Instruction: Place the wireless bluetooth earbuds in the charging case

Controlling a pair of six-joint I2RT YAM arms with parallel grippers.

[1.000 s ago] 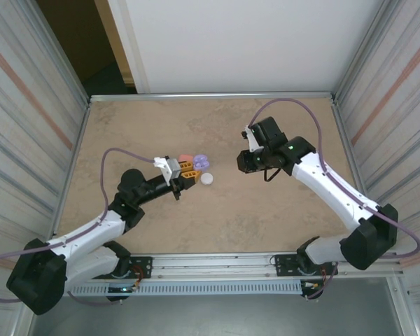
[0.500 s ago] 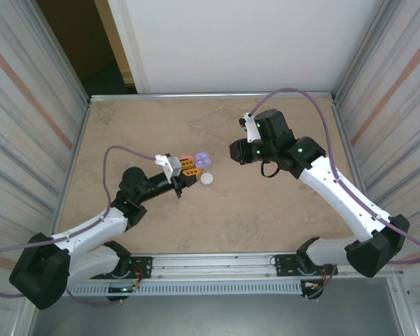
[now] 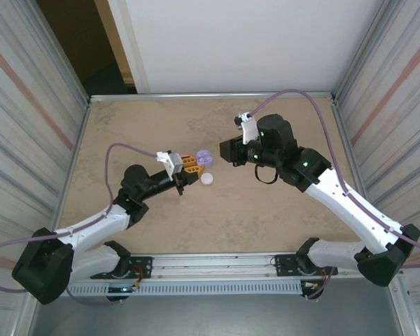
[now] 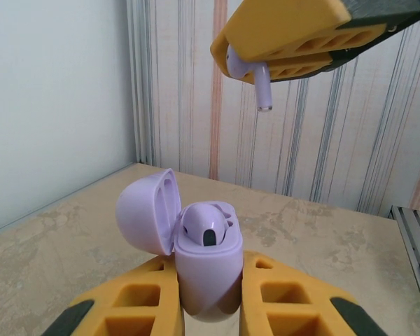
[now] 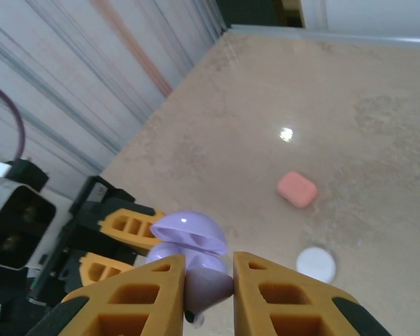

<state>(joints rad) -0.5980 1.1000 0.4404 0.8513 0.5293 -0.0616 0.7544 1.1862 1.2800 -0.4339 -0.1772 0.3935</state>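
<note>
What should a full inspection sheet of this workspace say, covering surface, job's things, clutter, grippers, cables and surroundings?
Surface: beige, stone-patterned table.
Job's things: purple case with its lid open and a seated earbud inside; held earbud above it, stem down.
Clutter: coral-red case and white case lying on the table.
Grippers: left gripper shut on the purple case; right gripper shut on the held earbud.
Cables: purple cables loop from each wrist, off the table.
Surroundings: striped side walls, white back panel.
</note>
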